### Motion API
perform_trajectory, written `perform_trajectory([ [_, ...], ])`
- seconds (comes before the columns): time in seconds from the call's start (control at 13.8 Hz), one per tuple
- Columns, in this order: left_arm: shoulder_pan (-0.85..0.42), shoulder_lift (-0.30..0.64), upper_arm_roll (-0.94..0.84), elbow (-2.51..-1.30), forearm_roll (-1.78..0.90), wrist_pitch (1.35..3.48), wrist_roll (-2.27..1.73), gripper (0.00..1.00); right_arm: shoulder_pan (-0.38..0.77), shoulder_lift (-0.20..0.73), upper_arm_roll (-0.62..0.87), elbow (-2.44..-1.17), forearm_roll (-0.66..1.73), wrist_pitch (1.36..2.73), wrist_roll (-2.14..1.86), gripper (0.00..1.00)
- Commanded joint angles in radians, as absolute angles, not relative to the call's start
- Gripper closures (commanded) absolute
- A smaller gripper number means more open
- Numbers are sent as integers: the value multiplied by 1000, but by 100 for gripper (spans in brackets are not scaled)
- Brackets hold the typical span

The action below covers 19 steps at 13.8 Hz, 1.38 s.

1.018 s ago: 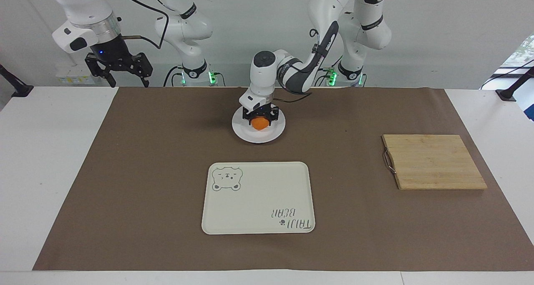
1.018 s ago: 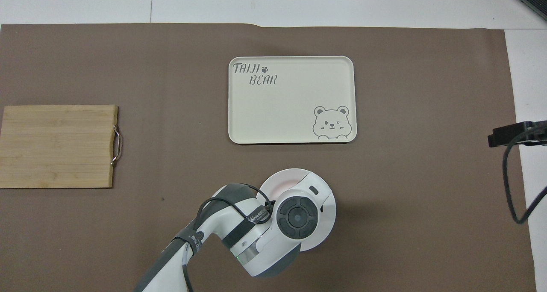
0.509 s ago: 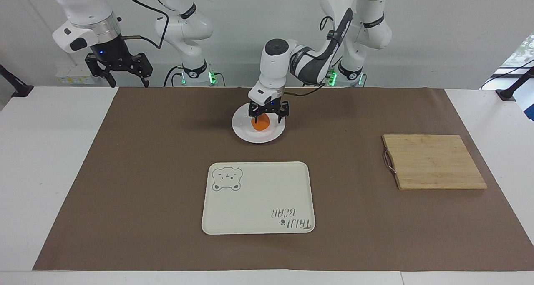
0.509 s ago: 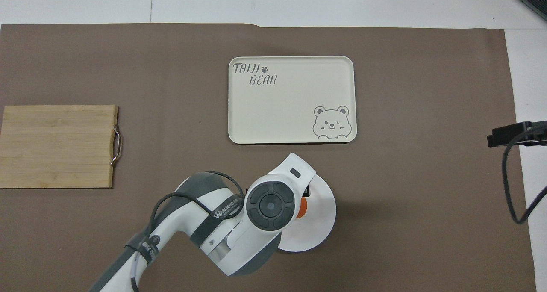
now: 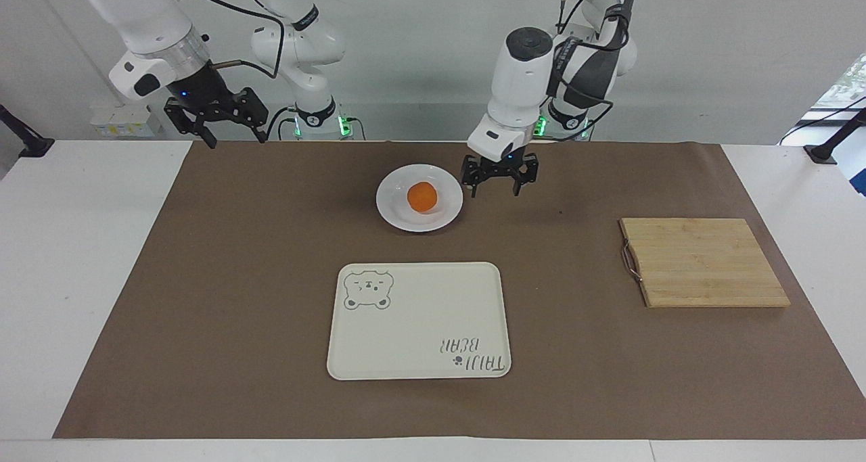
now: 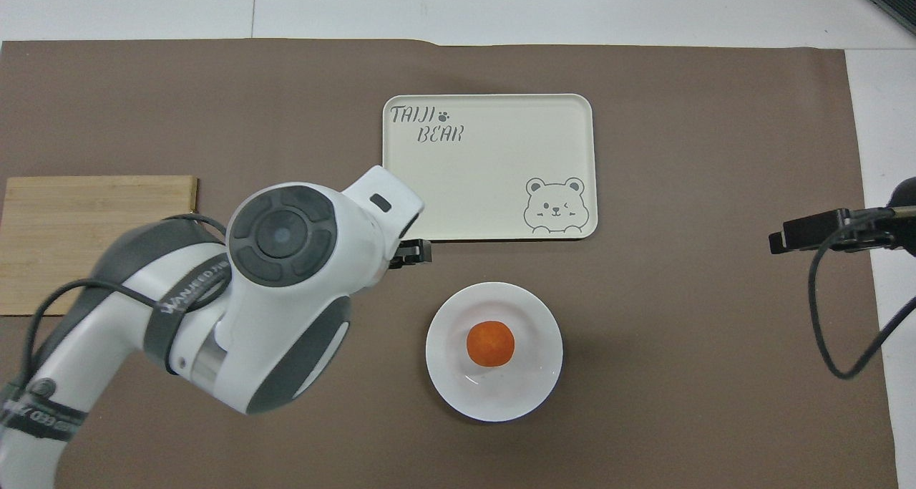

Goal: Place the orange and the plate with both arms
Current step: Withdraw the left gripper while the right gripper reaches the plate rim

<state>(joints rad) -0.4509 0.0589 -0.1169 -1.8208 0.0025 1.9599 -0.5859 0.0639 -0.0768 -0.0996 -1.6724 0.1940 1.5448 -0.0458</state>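
**Orange on the plate, both sets of fingers empty**

The orange [image 5: 422, 197] sits in the middle of the plate [image 5: 391, 208], apart from both grippers. In the facing view the left gripper [image 5: 499, 186] hangs just beside the plate, toward the left arm's end of the desk [image 5: 88, 299], over the brown mat [image 5: 223, 299]; its fingers are spread and hold nothing. From overhead that arm's wrist hides them, with only a black tip showing. The right gripper [image 5: 230, 137] waits over the mat's edge at its own end, fingers spread and empty; overhead shows only a black part of it [image 6: 812, 231].

The cream tray [image 5: 406, 374] lies farther from the robots than the plate, the wooden board [image 5: 703, 262] toward the left arm's end. A white wall stands at the robots' backs.
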Motion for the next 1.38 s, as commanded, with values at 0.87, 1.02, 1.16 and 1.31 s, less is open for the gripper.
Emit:
perform_trajectory([
  [0.87, -5, 60, -118, -1651, -14, 1766, -32, 0, 9, -91, -101, -2146, 747, 1703, -478, 0],
  [1.02, 38, 57, -118, -1634, -9, 1727, -3, 0, 12, -86, -101, -2186, 773, 1704, -495, 0],
  [1.16, 64, 57, -118, -1608, -3, 1672, -2, 0, 9, -75, -101, -2253, 831, 1730, -587, 0],
  [1.31, 86, 45, -118, -1614, -5, 1652, 18, 0, 23, -78, -101, -2273, 836, 1753, -600, 0],
])
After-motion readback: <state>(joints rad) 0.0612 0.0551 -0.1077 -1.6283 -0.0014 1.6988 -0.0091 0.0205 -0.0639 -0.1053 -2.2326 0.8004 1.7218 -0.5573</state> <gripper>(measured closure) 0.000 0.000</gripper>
